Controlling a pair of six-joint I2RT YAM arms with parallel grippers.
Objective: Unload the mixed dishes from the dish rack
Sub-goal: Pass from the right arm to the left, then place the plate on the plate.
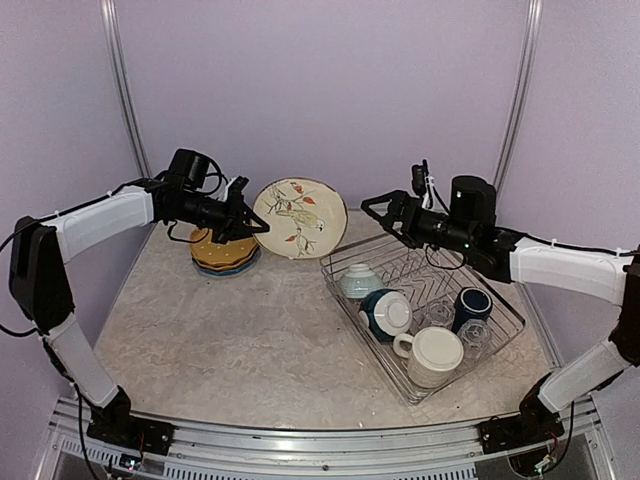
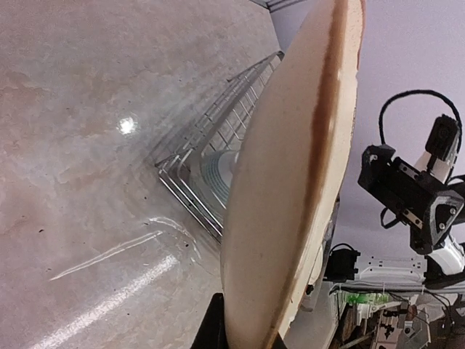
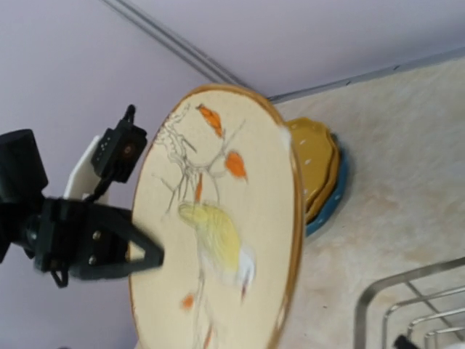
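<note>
Pinching the rim of the cream floral plate (image 1: 300, 217) with the left gripper (image 1: 252, 224), plate upright on edge. Spread wide at the right gripper (image 1: 374, 212), just beside the opposite rim, apart. Below the right fingers, the dish rack (image 1: 415, 272); beneath the left fingers, stacked orange and blue plates (image 1: 224, 254).

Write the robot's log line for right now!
left gripper shut on floral plate | right gripper open, empty | dish rack holds mugs, bowls

The floral plate (image 2: 290, 189) ran off the top and bottom of the left wrist view and hid most of the dish rack (image 2: 211, 149). The right wrist view caught only a rack corner; overhead, the glasses (image 1: 438, 315) were too faint to count
</note>
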